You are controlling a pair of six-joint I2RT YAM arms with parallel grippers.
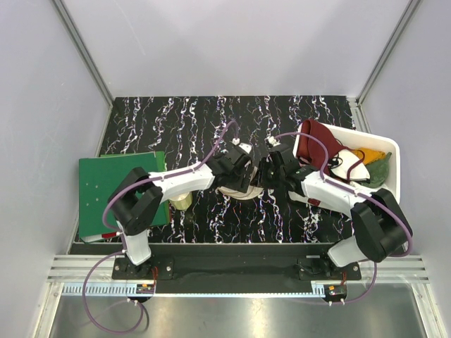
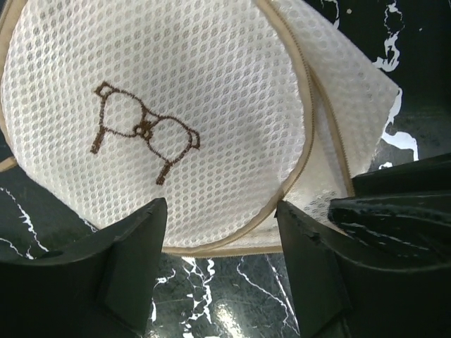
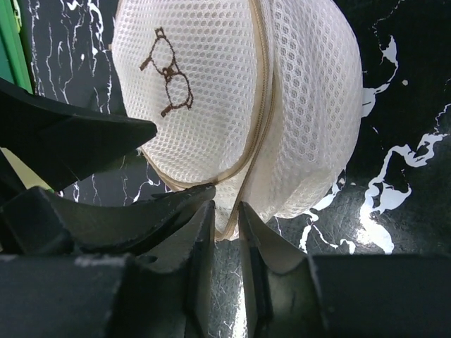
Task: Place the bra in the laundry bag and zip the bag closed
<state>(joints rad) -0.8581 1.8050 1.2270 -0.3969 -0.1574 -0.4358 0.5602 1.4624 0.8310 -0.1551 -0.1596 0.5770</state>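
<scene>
Bra (image 1: 320, 141) sits in the white bin (image 1: 366, 134) on the right, well apart from the laundry bag (image 2: 176, 105) mid-table between both arms; left gripper (image 2: 220, 211) fingers are spread over its rim; right gripper (image 3: 226, 208) is nearly pinched at the zipper (image 3: 261, 105), can't tell if it's gripping; I'd grab the pull, not mesh, and pin the rim.

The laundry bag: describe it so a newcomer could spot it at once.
On the black marbled table, look near the middle, right of the small yellow cup. The laundry bag is the round white mesh pouch with a tan zipper rim and a brown stitched outline.
</scene>
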